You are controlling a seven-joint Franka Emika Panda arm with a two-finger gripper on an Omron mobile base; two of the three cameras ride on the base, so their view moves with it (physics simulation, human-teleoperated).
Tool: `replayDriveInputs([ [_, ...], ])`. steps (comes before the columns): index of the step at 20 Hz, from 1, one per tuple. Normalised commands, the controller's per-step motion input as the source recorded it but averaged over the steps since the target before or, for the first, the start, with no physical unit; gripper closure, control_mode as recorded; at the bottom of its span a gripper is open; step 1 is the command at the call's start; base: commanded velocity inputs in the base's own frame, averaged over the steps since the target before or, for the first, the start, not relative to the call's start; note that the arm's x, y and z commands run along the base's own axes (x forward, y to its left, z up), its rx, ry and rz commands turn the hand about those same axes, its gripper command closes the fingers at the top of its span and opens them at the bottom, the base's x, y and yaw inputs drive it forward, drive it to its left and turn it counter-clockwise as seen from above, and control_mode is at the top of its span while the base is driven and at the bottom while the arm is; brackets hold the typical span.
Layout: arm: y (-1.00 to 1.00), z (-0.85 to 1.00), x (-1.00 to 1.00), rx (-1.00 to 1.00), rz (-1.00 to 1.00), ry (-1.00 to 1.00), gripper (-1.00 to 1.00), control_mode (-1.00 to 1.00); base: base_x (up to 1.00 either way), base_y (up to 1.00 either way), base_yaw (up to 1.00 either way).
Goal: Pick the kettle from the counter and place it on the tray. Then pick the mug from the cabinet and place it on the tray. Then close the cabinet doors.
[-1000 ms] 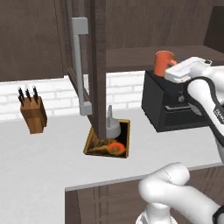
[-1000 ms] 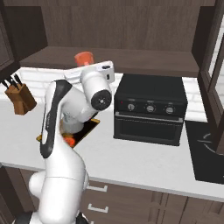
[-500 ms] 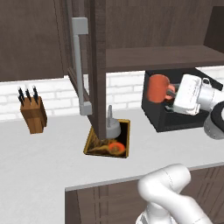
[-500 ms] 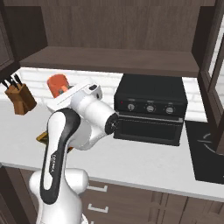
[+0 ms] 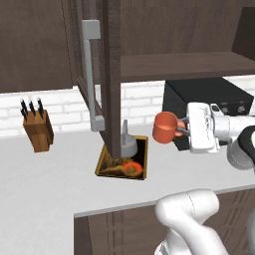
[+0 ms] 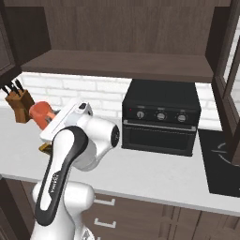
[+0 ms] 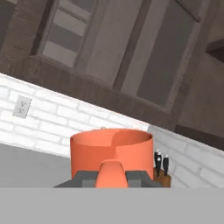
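My gripper [image 5: 180,130] is shut on the handle of the orange mug [image 5: 164,128], holding it in the air right of the tray [image 5: 102,162] and above the counter [image 5: 40,184]. The grey kettle [image 5: 127,144] stands on the tray, partly hidden behind the open cabinet door [image 5: 112,74]. In the right base view the mug [image 6: 41,112] sticks out left of my gripper [image 6: 52,120], with a sliver of the tray [image 6: 44,148] below it. The hand view has the mug [image 7: 111,148] upright between the fingers [image 7: 85,177]. The cabinet [image 5: 179,64] shelf is bare.
A black oven [image 5: 204,94] stands on the counter right behind my hand. A knife block [image 5: 39,130] sits at the far left by the brick wall. The left door's grey bar handle [image 5: 89,74] hangs near the tray. The right door [image 6: 229,70] is open too.
The arm has brought the mug down from shelf height and leftward, from over the oven to beside the tray. The kettle and tray have not moved.
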Motion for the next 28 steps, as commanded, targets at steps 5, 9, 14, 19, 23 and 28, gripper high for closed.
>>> replayDriveInputs([
  [5,0.49,-0.48,0.02,-0.06,0.09,0.01,1.0,-1.0,0.0,0.0,0.0],
  [9,0.28,-0.57,0.13,-0.04,0.02,0.01,1.0,-1.0,0.0,0.0,0.0],
  [14,0.07,-0.62,0.42,-0.02,0.0,0.01,1.0,-1.0,0.0,0.0,0.0],
  [19,0.0,-0.52,0.47,0.0,0.02,0.0,1.0,-1.0,0.0,0.0,0.0],
  [23,0.0,-0.45,0.59,0.0,0.07,0.01,1.0,-1.0,0.0,0.0,0.0],
  [28,0.0,-0.45,0.64,0.0,0.08,0.0,1.0,-1.0,0.0,0.0,0.0],
])
